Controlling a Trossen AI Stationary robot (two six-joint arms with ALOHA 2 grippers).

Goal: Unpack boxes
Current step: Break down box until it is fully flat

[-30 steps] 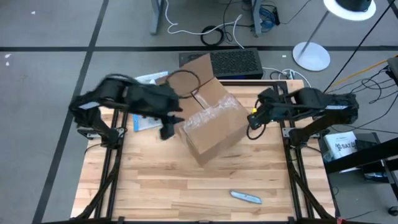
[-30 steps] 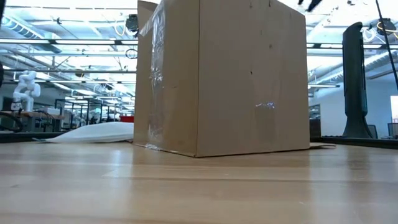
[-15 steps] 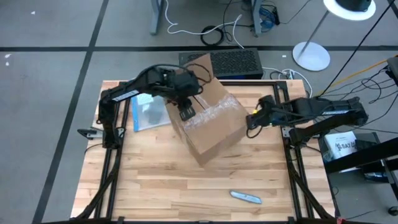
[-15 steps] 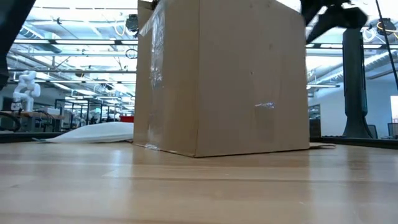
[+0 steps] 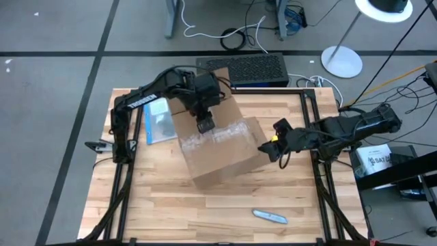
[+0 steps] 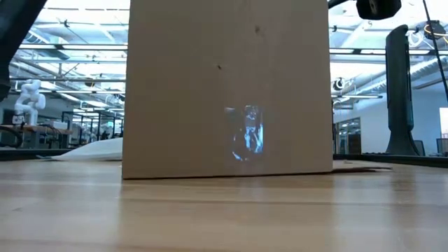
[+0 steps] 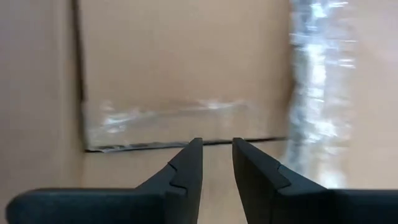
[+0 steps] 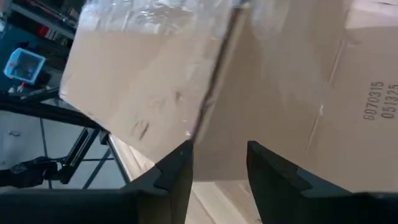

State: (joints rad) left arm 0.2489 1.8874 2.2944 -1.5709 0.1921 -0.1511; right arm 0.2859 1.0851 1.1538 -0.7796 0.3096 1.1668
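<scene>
My left gripper (image 5: 206, 124), fingers nearly together, presses the box (image 5: 217, 147) top near the table (image 5: 164, 212)'s far edge; my right gripper (image 5: 272, 145), fingers apart, touches its side.

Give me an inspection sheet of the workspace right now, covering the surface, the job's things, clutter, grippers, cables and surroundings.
Surface: wooden table, bare toward the near edge.
Job's things: one brown cardboard box with clear tape, standing mid-table; it fills the low view.
Clutter: clear pouch with blue edge left of the box; small grey tool near the front edge.
Grippers: left gripper over the box top, fingers narrowly apart, holding nothing; right gripper at the box's right side, open, nothing held.
Cables: loose cables on the floor behind the table.
Surroundings: black grille-topped unit behind the table; white lamp base on the floor.
</scene>
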